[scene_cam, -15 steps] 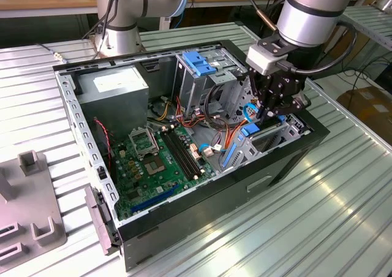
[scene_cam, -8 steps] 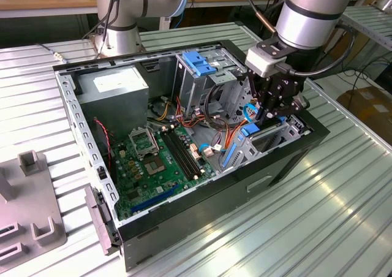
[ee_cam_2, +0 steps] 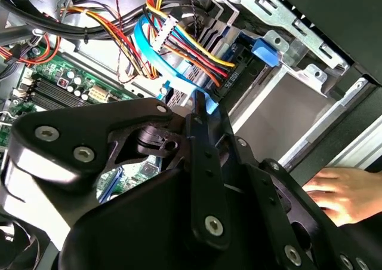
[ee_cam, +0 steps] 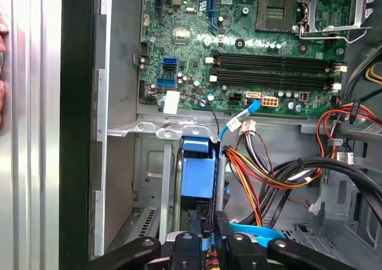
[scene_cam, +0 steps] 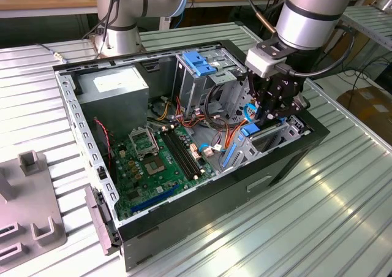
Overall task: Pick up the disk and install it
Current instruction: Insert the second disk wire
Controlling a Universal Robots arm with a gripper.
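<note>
Disk (ee_cam: pixel 197 173), blue carrier edge up, stands on edge in the drive bay at the front corner of the open computer case (scene_cam: pixel 288 160), directly below the gripper (ee_cam: pixel 206 237). First wrist view: the black fingers (ee_cam: pixel 225 246) are drawn close together, not yet pinching a thin blue tab at the disk's near end. Gripper (scene_cam: pixel 269 108) is down inside the case at the exterior view's right. Disk body is mostly hidden by the bay walls and the gripper; label not visible. Motherboard (scene_cam: pixel 160 160) lies on the case floor, with bundled coloured cables (ee_cam: pixel 262 174) just beside the bay. A person's hand (ee_cam_2: pixel 343 193) rests on the table outside the case wall, partly cut off.
</note>
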